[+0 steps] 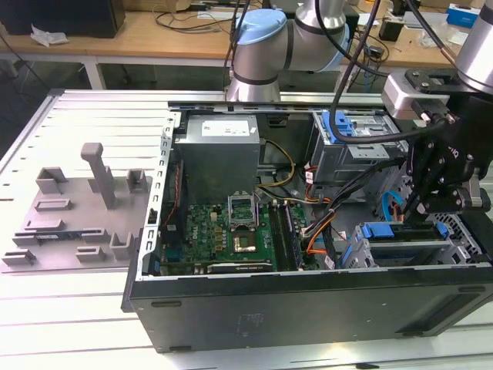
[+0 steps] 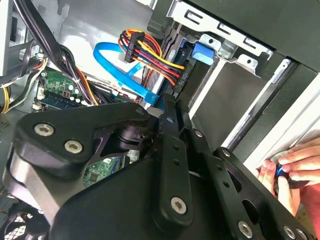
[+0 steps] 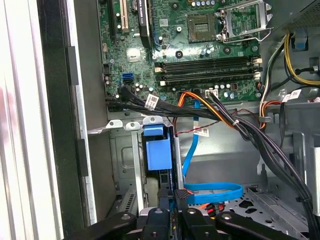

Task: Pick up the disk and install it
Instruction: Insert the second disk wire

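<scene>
The disk (image 1: 383, 230) stands on edge in the lower drive cage (image 1: 416, 253) at the exterior view's right, inside the open computer case. Its bright blue carrier bracket shows as the disk (image 3: 157, 152) in the first wrist view, seated between the cage's metal walls. My gripper (image 1: 420, 212) reaches down onto it from above. The black fingers close narrowly on the disk's edge in both wrist views, seen as the gripper (image 3: 176, 196) and the gripper (image 2: 167, 114).
A second grey drive cage with a blue clip (image 1: 343, 123) sits at the case's back. Blue data cable (image 3: 212, 190) and orange-black power leads (image 2: 150, 52) run beside the cage. The motherboard (image 1: 231, 231) fills the case middle. A person's two hands hold a small object beyond the case edge.
</scene>
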`<state>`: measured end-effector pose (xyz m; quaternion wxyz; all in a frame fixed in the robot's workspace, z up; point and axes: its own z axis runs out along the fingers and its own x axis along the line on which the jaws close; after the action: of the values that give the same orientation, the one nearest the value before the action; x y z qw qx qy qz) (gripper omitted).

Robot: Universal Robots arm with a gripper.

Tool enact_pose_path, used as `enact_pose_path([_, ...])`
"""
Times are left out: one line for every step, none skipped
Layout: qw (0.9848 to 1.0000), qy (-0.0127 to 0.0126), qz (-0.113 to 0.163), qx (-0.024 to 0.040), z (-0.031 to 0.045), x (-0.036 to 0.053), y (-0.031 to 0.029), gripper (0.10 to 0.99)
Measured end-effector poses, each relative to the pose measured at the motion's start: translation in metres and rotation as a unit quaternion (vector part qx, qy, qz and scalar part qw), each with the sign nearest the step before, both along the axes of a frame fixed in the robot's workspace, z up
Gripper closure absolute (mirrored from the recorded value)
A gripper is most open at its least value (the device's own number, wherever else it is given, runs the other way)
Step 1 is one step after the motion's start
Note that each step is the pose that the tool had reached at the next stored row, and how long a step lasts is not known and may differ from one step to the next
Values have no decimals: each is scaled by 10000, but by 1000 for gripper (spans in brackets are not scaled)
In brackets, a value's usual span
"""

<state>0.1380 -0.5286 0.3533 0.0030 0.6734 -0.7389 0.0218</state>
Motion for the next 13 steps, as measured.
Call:
enact_pose_path([10000,0,0,0,-1,1,0,925])
enact_pose_path([10000,0,1,-1,-2,5,0,925])
enact_pose_path([10000,1,1,1,-5,10,0,925])
enact_pose_path([10000,1,1,0,-7,17,0,925])
enact_pose_path([10000,2,0,1,-11,19,0,925])
enact_pose_path([10000,2,1,0,-14,22,0,925])
enact_pose_path([10000,2,1,1,-17,24,0,925])
enact_pose_path([10000,3,2,1,-19,25,0,925])
enact_pose_path([10000,3,2,1,-22,26,0,925])
enact_pose_path([10000,3,3,0,-25,26,0,925])
enact_pose_path([10000,3,7,1,-34,28,0,925])
enact_pose_path([10000,3,10,1,-42,28,0,925])
enact_pose_path([10000,3,13,1,-49,28,0,925])
